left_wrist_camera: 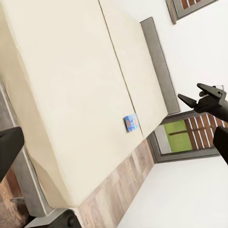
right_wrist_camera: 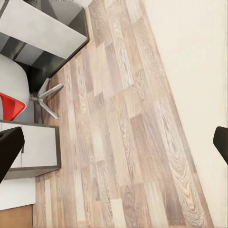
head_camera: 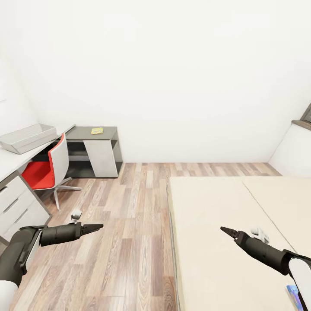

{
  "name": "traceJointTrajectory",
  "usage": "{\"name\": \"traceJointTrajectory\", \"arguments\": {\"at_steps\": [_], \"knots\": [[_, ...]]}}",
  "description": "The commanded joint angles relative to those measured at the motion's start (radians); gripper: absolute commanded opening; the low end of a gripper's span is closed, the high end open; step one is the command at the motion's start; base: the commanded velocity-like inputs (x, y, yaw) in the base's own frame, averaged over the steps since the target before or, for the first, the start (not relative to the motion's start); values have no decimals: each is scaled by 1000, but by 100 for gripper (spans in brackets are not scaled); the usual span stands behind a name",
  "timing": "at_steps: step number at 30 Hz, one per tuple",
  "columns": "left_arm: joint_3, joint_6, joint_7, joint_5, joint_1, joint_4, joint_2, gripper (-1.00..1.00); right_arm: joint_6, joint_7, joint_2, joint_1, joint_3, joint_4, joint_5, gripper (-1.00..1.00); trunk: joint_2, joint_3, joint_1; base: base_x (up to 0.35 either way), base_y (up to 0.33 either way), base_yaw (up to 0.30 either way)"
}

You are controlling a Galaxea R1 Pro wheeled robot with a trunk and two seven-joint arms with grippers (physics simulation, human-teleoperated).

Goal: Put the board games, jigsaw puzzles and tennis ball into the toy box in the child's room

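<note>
The light grey toy box (head_camera: 28,137) stands on the pale-topped table (head_camera: 8,162) at the far left. A light blue board game (left_wrist_camera: 131,122) lies on the beige bed (head_camera: 216,242) near the headboard; its corner also shows beside my right arm (head_camera: 293,296). My left gripper (head_camera: 98,226) hangs open over the wood floor, holding nothing. Over the bed's near part my right gripper (head_camera: 224,230) is open and empty too. The left wrist view catches the right gripper (left_wrist_camera: 189,91) with its tips apart.
A red and white swivel chair (head_camera: 47,168) is tucked at the table. Beyond it a low dark-topped side unit (head_camera: 97,151) carries a small flat yellow item (head_camera: 97,130), too small to identify. The table's white drawers (head_camera: 17,207) are near my left arm. Wood floor (head_camera: 129,224) runs between table and bed.
</note>
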Motion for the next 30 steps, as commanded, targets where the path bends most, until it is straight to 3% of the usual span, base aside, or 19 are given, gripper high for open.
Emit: {"name": "traceJointTrajectory", "arguments": {"at_steps": [1,30], "knots": [[0,11,-4,-1,-1,0,0,100,5,10,0,-1,-2,0,9,100,-2,-2,1,0,-195,0],[0,11,-4,-1,-1,0,0,100,5,12,-1,-1,-2,0,9,100,-2,-2,1,0,-195,0]]}}
